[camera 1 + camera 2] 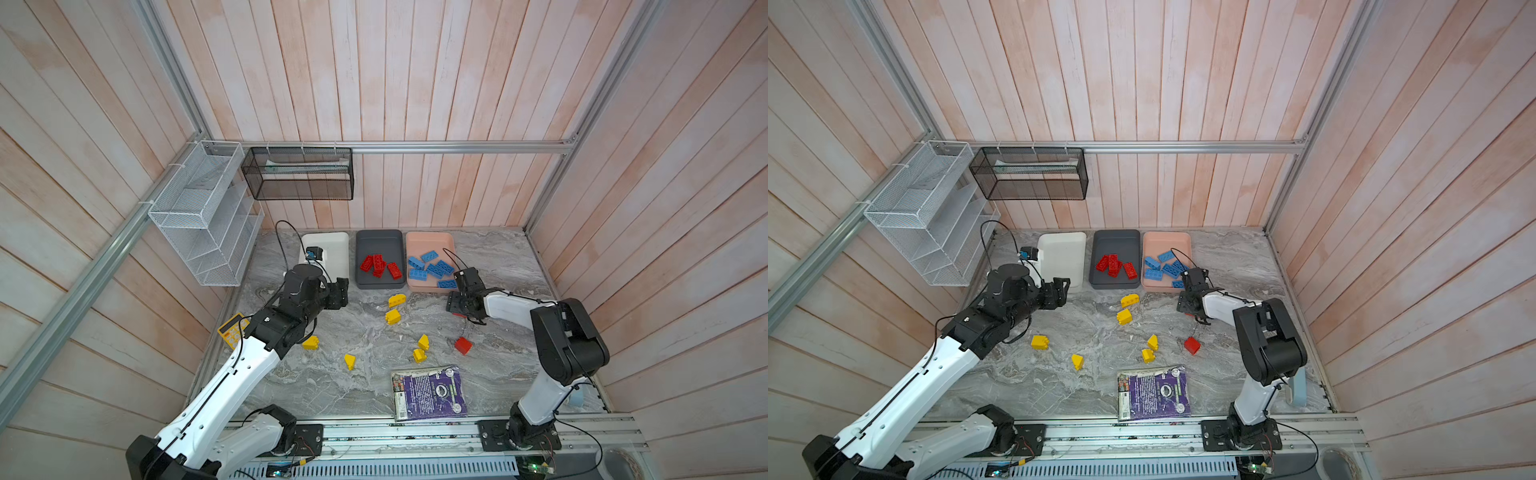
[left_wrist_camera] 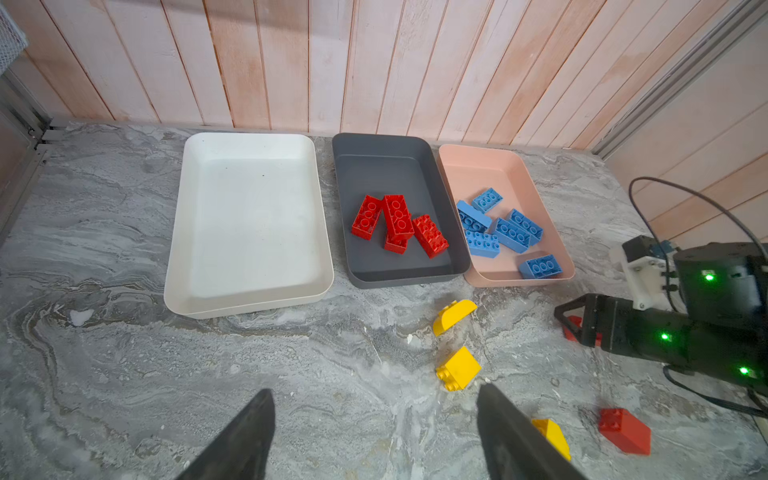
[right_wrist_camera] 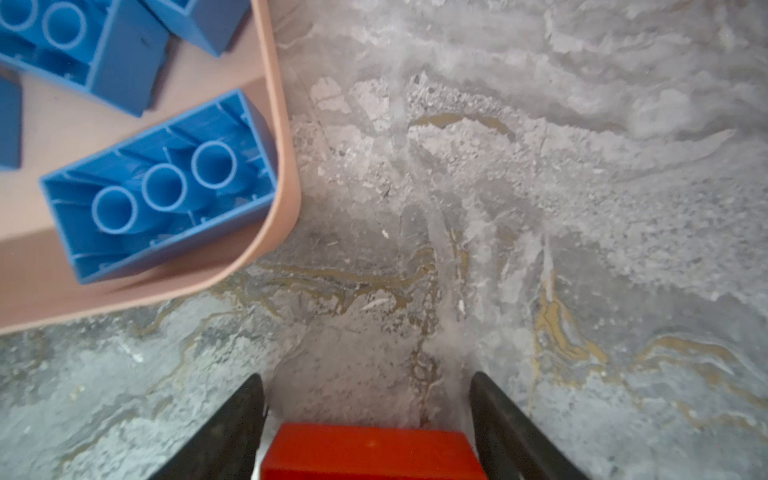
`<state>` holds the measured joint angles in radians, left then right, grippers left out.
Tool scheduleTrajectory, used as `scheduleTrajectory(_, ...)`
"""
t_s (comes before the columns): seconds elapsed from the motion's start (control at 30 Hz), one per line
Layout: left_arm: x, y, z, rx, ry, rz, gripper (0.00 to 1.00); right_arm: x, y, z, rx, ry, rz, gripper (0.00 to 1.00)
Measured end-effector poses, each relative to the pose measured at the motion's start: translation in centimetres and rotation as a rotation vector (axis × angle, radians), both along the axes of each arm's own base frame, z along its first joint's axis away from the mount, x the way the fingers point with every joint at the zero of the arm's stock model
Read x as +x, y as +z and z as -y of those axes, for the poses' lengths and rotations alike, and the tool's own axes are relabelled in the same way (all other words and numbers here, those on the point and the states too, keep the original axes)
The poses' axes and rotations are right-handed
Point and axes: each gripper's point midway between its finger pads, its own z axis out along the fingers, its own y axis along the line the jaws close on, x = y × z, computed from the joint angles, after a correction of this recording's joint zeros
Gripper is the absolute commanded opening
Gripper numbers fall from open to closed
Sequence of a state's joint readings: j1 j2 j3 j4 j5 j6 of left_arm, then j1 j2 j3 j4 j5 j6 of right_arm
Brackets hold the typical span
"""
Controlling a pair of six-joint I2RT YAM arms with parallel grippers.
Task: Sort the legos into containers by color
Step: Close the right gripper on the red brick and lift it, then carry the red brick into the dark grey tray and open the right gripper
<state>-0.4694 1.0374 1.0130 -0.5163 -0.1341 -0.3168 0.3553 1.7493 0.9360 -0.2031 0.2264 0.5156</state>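
Note:
Three trays stand at the back: the white tray [image 1: 328, 241] is empty, the dark grey tray [image 1: 380, 239] holds several red legos [image 1: 379, 266], and the pink tray [image 1: 428, 241] holds several blue legos [image 1: 432, 270]. Several yellow legos [image 1: 392, 316] and one red lego [image 1: 463, 345] lie loose on the marble. My right gripper [image 3: 368, 378] is low beside the pink tray's near corner, shut on a red brick [image 3: 374, 451] that fills the gap between its fingers. My left gripper [image 2: 374, 392] hovers open in front of the white tray, holding nothing.
A yellow calculator [image 1: 230, 330] lies partly under my left arm. A purple book [image 1: 430, 392] rests near the front edge. A white wire rack [image 1: 203, 216] and a black mesh basket [image 1: 299, 174] hang on the back left walls.

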Motion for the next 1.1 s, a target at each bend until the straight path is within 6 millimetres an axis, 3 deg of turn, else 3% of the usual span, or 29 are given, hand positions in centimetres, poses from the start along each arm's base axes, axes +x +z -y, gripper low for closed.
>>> scheduleTrajectory(0.13,0.0,0.0,0.0,0.000,0.000,0.000,0.78,-0.5,0.0,-1.1,-0.004,0.031,-0.008,0.75)
scheduleTrajectory(0.43,0.0,-0.3,0.0,0.003,0.001,-0.004,0.78,-1.3,0.0,-2.1,-0.014,0.071,-0.021,0.54)
scheduleTrajectory(0.7,0.0,-0.4,0.0,0.004,0.001,-0.007,0.78,-2.0,0.4,-4.8,-0.001,0.144,-0.028,0.52)
scheduleTrajectory(1.1,-0.2,0.1,-0.2,-0.001,0.002,0.006,0.78,0.4,7.8,-12.6,0.156,0.302,0.108,0.52)
